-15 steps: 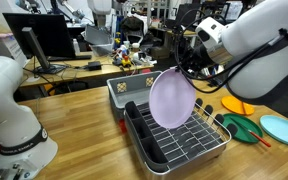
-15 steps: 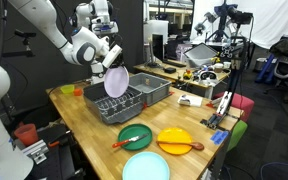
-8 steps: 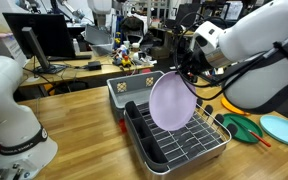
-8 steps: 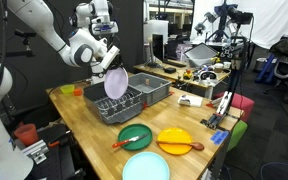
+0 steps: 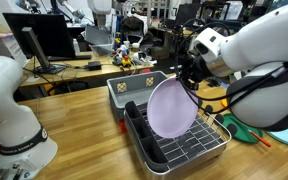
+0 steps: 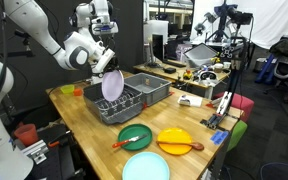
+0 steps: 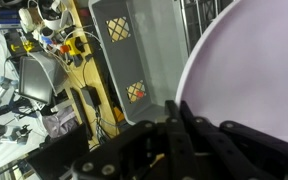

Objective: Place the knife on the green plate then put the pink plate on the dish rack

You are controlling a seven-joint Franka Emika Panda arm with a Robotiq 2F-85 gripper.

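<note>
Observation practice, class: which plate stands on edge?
The pink plate, upright at the dish rack; the green plate, orange plate and turquoise plate lie flat on the table.

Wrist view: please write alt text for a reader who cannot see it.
The pale pink plate fills the right side, its rim gripped by the dark jaws at the bottom of the picture. To its left are the grey plastic tub and a strip of wooden table, with blurred clutter beyond.

Upright pink plate (image 5: 171,105) blocks mid of dish rack (image 5: 199,146); grey tub (image 5: 134,88) just behind. Free room: worktop (image 5: 84,128) beside rack.
</note>
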